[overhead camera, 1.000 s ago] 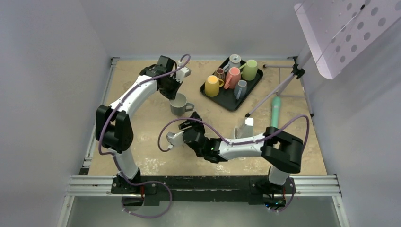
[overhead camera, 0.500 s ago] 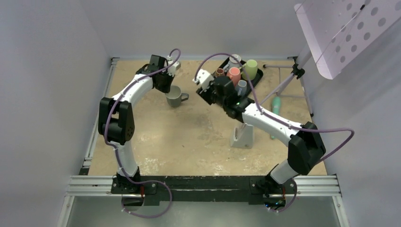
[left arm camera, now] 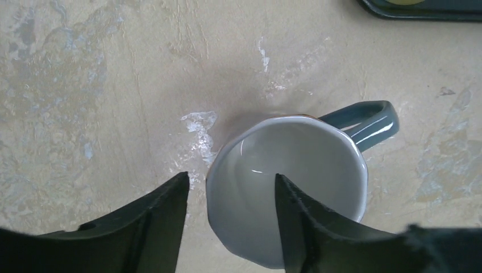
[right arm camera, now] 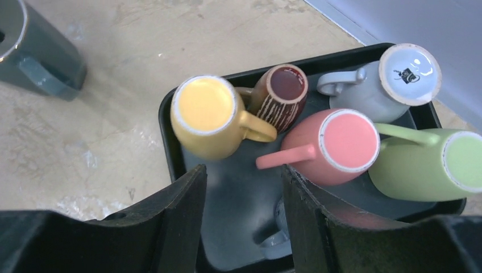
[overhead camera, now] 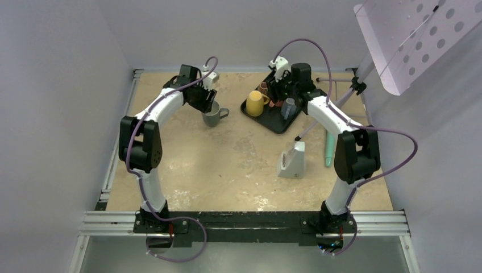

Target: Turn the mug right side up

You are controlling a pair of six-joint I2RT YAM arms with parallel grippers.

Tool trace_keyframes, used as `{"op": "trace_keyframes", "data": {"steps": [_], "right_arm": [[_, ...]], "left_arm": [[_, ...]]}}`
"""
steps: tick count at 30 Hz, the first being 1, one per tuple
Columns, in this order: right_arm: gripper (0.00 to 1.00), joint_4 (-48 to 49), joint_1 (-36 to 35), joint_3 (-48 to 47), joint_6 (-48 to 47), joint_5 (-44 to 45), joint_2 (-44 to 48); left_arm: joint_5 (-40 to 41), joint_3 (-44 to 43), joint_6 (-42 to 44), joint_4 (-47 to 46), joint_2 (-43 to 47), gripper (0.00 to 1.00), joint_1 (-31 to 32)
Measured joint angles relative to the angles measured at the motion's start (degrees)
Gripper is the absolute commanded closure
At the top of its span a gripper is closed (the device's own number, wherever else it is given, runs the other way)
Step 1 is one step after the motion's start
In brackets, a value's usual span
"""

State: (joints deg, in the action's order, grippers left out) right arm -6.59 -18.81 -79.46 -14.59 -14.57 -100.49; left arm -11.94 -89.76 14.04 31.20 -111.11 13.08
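The left gripper (left arm camera: 231, 176) is held open over the grey mug (left arm camera: 301, 170), and the mug's left wall is seen between its fingers. The mug is stood right side up on the table (left arm camera: 85, 85), left of the tray (right arm camera: 239, 227). The right gripper (right arm camera: 244, 170) is held open above the tray.

A mug (overhead camera: 212, 118) stands on the table (overhead camera: 244, 165); at its three o'clock, a tray (overhead camera: 273, 120) holds several cups (overhead camera: 256, 103).

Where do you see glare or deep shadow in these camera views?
Left wrist: glints on the teal mug at its handle and inner wall; left claw fingers nearly black. Right wrist: bright glare on the base of the grey mug. Top external: even, soft light.
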Motion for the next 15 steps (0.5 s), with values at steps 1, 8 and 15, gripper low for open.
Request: {"op": "trace_keyframes", "data": {"steps": [1,8,15], "right_arm": [[0.45,-0.3,1.5,-1.5,0.7,-0.9,-1.5],[0.45,-3.1,2.9,-13.8,7.7,-6.3,-11.2],[0.48,-2.9,2.8,-18.0,17.6,-8.5,-17.5]], "left_arm": [[-0.3,-0.4,0.0,0.3,0.0,0.32,0.0],[-2.0,-6.2,-0.2,6.6,1.7,0.28,-0.4],[-5.4,-7.5,-1.7,11.4,8.5,0.28,-0.4]]}}
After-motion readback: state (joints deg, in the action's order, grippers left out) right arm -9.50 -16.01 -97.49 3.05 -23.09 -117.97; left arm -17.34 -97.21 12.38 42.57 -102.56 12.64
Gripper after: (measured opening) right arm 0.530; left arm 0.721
